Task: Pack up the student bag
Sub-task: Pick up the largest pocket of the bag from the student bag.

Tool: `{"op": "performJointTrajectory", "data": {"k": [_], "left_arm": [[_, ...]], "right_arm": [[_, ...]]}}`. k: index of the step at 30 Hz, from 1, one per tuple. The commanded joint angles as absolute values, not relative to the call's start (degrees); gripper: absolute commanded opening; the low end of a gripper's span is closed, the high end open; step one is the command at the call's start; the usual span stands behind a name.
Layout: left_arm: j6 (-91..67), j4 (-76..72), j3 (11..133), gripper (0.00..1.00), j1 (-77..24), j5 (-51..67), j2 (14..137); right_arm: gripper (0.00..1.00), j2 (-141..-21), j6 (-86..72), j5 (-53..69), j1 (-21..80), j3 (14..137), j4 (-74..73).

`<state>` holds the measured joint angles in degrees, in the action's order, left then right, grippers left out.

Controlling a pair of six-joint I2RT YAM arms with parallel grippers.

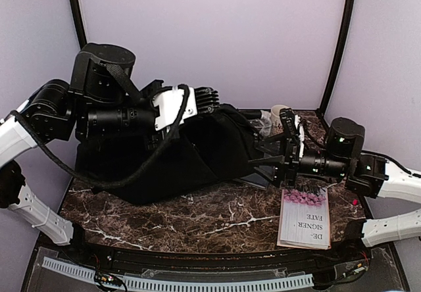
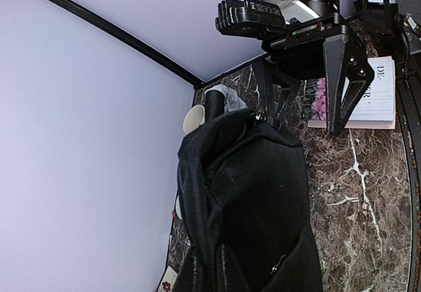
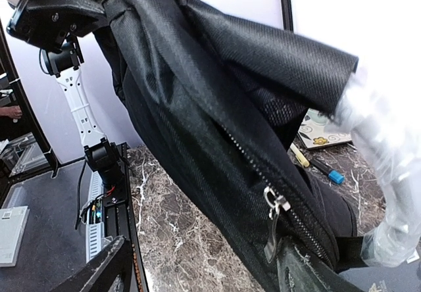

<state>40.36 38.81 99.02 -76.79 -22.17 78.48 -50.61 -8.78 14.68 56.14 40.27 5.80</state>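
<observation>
While the left pincer (image 1: 212, 105) is clamped tight on the upper fabric of the student bag (image 1: 177, 157), the bag hangs slack from it over the back left of the marble tabletop (image 1: 217, 219), its lower edge down at the stone; the right pincer (image 1: 275, 148) stands wide, holding nothing, just beside the bag's right end; seen from the right wrist, a metal zipper pull (image 3: 273, 203) dangles close above one of its fingers (image 3: 309, 272); a white book (image 1: 304, 216) with pink flowers on its cover lies flat at the right front of the tabletop, partly under the right arm; a pale cup (image 1: 279, 111) stands behind the bag's right end; two pens (image 3: 325, 170) lie on the stone beyond the bag, next to a blurred piece of clear plastic (image 3: 385, 173).
</observation>
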Motion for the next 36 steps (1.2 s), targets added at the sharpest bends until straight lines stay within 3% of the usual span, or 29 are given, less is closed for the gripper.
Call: {"op": "performJointTrajectory", "data": {"k": [1, 11, 24, 33, 36], "left_arm": [[40.36, 34.13, 98.66, 0.00, -77.94, -21.95, 75.32], [39.50, 33.12, 98.56, 0.00, -78.64, -22.06, 75.23], [37.67, 33.77, 98.17, 0.00, -78.83, -21.86, 75.45], [36.71, 34.20, 97.24, 0.00, -79.17, -23.14, 74.70], [36.37, 34.42, 96.74, 0.00, -79.26, -23.97, 74.49]], "right_arm": [[0.74, -51.02, -8.07, 15.02, 55.55, 42.74, 6.26], [0.52, -51.04, -10.99, 13.70, 55.52, 40.89, 7.87], [0.32, -51.66, -10.51, 9.53, 55.44, 41.84, 8.96], [0.00, -51.62, -11.32, 6.42, 55.46, 41.29, 10.02], [0.00, -50.89, -11.53, 6.64, 55.46, 41.17, 10.01]]}}
